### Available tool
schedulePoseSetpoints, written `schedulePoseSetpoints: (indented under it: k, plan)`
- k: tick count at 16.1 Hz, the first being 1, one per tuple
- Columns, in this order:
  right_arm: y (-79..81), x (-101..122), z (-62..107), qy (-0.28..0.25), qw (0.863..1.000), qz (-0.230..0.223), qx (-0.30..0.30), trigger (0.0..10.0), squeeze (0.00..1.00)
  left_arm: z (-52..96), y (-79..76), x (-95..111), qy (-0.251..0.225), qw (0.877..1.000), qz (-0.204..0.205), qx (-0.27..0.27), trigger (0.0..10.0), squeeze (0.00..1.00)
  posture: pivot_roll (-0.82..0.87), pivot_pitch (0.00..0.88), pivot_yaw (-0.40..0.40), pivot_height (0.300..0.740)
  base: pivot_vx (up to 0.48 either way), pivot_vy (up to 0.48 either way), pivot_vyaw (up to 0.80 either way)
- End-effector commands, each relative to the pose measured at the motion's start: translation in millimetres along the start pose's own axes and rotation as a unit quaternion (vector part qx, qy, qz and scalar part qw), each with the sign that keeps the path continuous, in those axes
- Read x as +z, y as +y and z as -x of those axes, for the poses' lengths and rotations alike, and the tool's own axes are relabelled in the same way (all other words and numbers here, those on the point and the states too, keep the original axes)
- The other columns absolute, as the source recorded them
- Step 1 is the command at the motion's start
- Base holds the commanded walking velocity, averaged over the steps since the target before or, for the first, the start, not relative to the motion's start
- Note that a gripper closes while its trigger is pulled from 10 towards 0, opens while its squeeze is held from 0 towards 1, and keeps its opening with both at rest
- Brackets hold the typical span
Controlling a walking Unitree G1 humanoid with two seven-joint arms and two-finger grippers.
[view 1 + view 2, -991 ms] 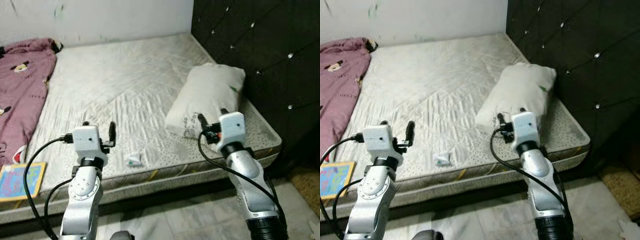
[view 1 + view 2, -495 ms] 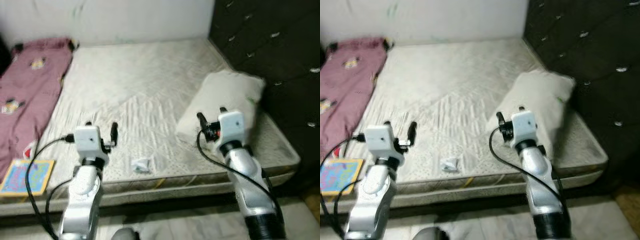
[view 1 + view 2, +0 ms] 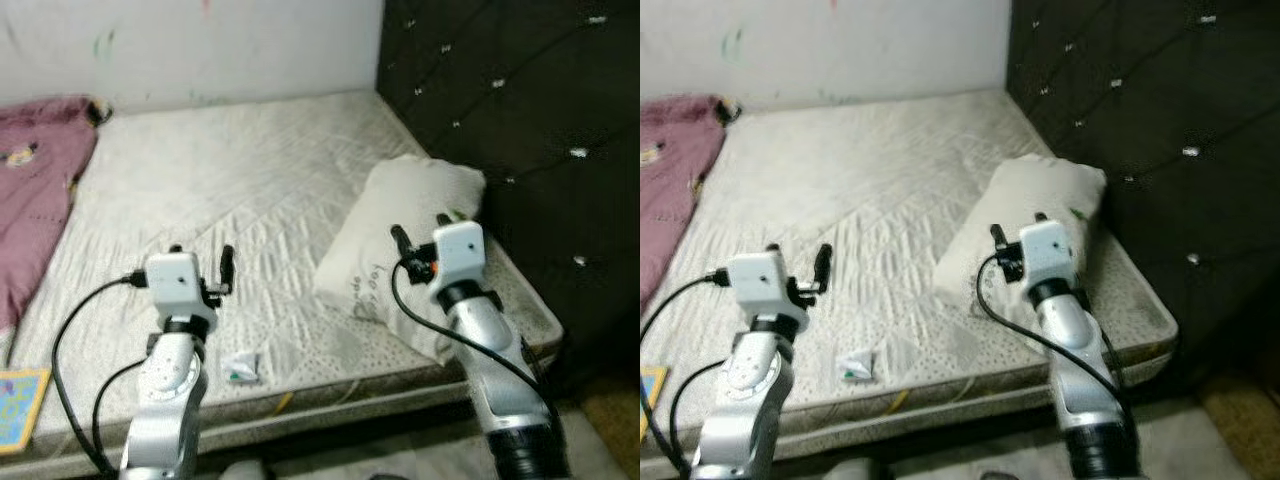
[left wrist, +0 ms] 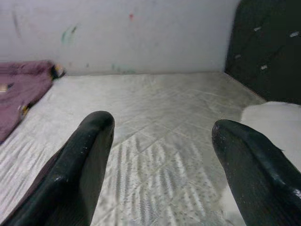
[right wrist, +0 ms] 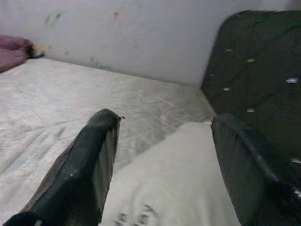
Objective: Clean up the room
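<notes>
Left eye view: the pillow [image 3: 405,245] lies on the bed [image 3: 230,180] near the dark headboard [image 3: 500,120], its long axis running from the near edge up toward the headboard. The right pincer [image 3: 418,232] hangs just over the pillow's near end, fingers spread, holding nothing. The left pincer [image 3: 198,262] is also spread and empty, well apart from the pillow; a small wrapper [image 3: 240,368] lies on the bed just to the right of that arm, nearer to it than to the right one.

Right eye view: a pink garment [image 3: 670,190] lies at the far left of the bed.

Left wrist view: its fingers [image 4: 87,155] stand wide over bare mattress, the pillow off to one side.

Right wrist view: the pillow sits directly between and beyond the spread fingers [image 5: 91,155]. By my judgement the right arm is the nearer one for the pillow.
</notes>
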State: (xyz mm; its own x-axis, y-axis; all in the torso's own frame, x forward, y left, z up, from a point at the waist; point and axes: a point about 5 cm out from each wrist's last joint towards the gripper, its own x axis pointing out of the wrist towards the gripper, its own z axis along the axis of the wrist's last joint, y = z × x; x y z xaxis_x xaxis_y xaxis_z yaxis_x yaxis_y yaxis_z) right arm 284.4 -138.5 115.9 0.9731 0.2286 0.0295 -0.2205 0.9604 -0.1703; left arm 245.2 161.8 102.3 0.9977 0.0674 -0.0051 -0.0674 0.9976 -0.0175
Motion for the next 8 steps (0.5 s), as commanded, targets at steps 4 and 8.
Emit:
schedulePoseSetpoints:
  k: [4,8]
  plan:
    - [0.6,2.2,0.0,-0.003,1.000,0.001,0.008,10.0,0.00,0.1,0.0,-1.8,0.012,1.000,0.024,0.002,10.0,0.00,-0.05,0.000,-0.012,0.740,0.000,0.000,0.00]
    - [1.6,2.2,0.0,-0.004,1.000,0.002,0.012,10.0,0.00,0.1,-2.8,-2.6,0.015,0.999,0.031,-0.020,10.0,0.00,-0.05,0.000,-0.012,0.740,0.000,0.000,0.60]
